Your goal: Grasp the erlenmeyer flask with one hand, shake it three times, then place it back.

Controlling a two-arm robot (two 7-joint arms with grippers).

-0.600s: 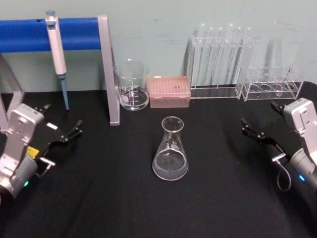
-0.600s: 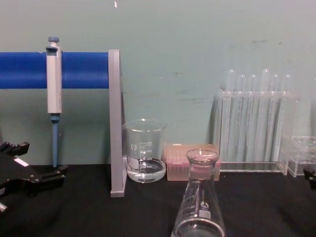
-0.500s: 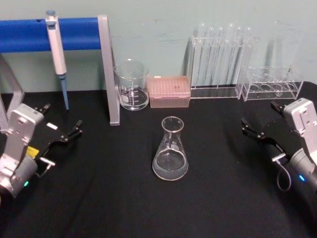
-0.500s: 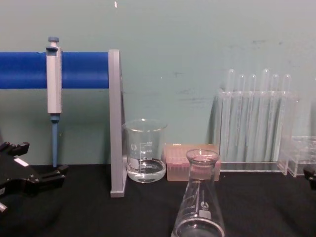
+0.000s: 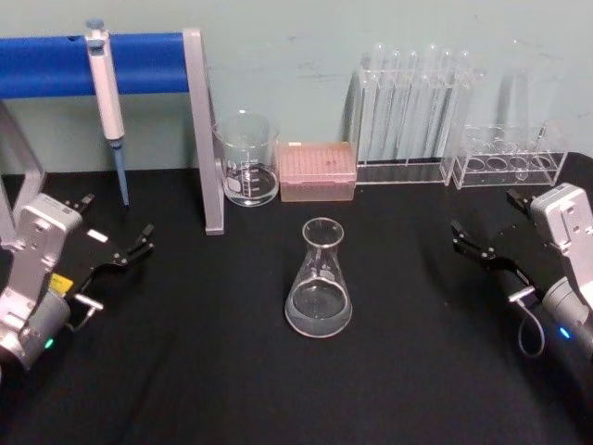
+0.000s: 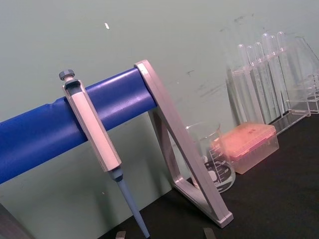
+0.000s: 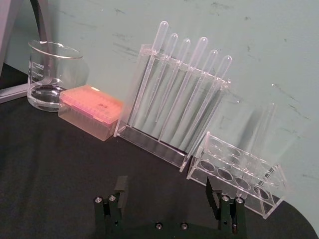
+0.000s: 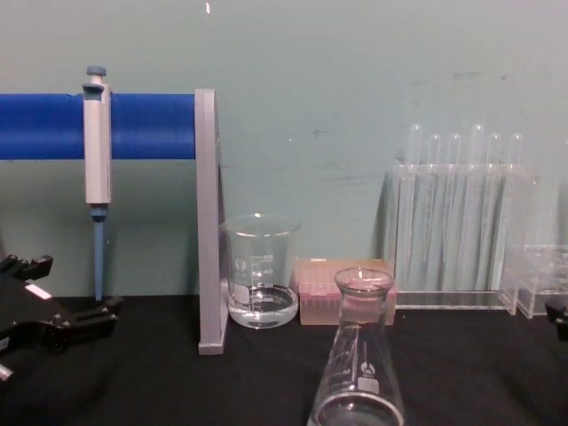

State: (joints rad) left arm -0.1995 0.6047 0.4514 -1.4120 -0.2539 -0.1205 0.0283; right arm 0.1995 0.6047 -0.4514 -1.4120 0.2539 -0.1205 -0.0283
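Both of my grippers are spread wide and hold nothing. My left gripper (image 5: 118,218) sits low over the left side of the black table (image 5: 185,371), and my right gripper (image 5: 484,211) sits over the right side; in the right wrist view its two fingers (image 7: 119,185) stand well apart with only bare cloth between them. The erlenmeyer flask (image 5: 319,287) stands upright near the middle of the table, between the two grippers and well apart from each, with a little clear liquid in its base. Behind it, along the wall, are a glass beaker (image 5: 246,159) with some liquid, a pink pipette-tip box (image 5: 317,171) just beside the beaker, a clear rack of test tubes (image 5: 408,102) and a second, lower clear rack (image 5: 508,158). A pipette (image 5: 107,93) hangs from the blue bar of a stand (image 5: 148,60) at the back left.
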